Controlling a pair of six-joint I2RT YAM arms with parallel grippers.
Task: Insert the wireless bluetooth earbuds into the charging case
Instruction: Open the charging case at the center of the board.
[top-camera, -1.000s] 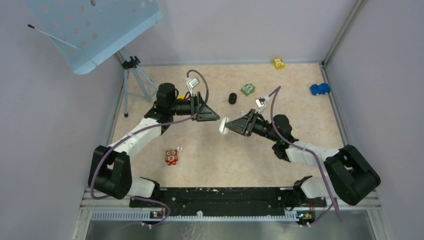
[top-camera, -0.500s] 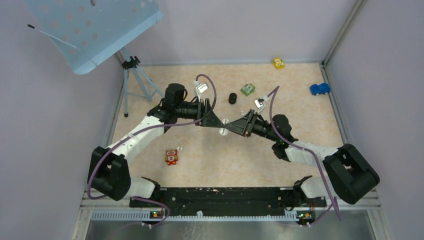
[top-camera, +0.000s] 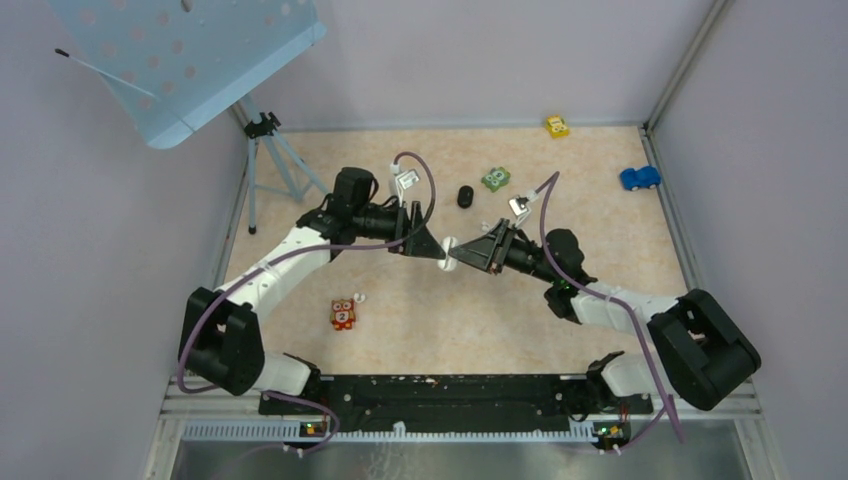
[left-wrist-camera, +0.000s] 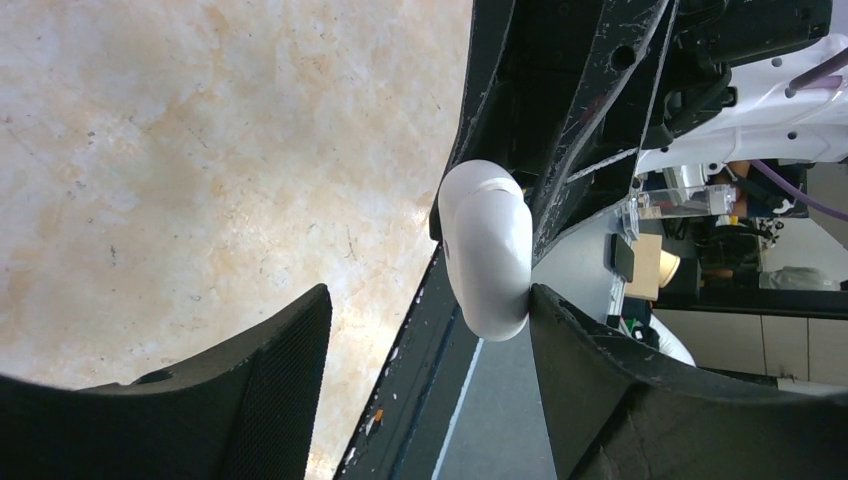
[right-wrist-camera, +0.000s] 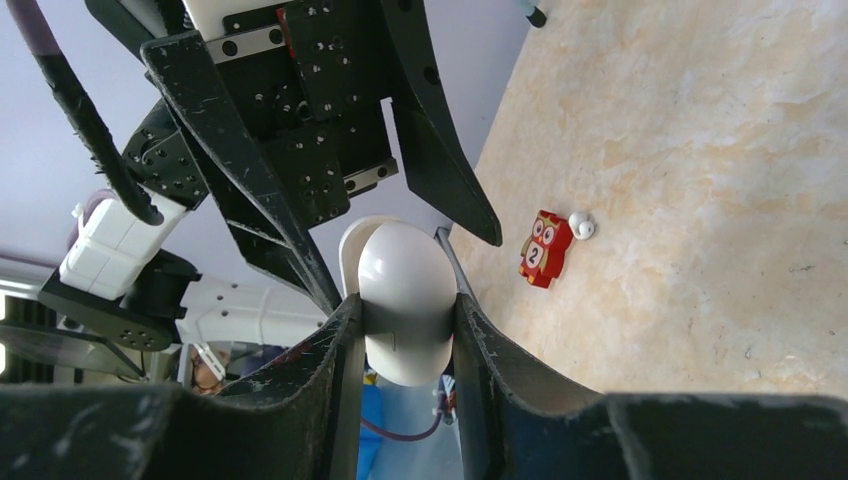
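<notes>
**Top view.** Case (top-camera: 449, 250): white, held above mid-table by right gripper (top-camera: 463, 254) and turned leftward, probably so the other arm can work the lid. Left gripper (top-camera: 434, 246): jaws wide, tips at the case. Bud (top-camera: 359, 297): tiny, white, on the table near-left, just beside owl toy (top-camera: 343, 314); not in the case.

**Left wrist.** Case smooth, glossy, pebble-round, lying between spread fingers (left-wrist-camera: 262, 385); contact unclear.

**Right wrist.** Case clamped at both flanks; lid state unclear.

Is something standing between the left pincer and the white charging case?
Nothing visible does. The left pincer is open, and the charging case, clamped in the right pincer, sits directly before its fingers, with only air between.
</notes>
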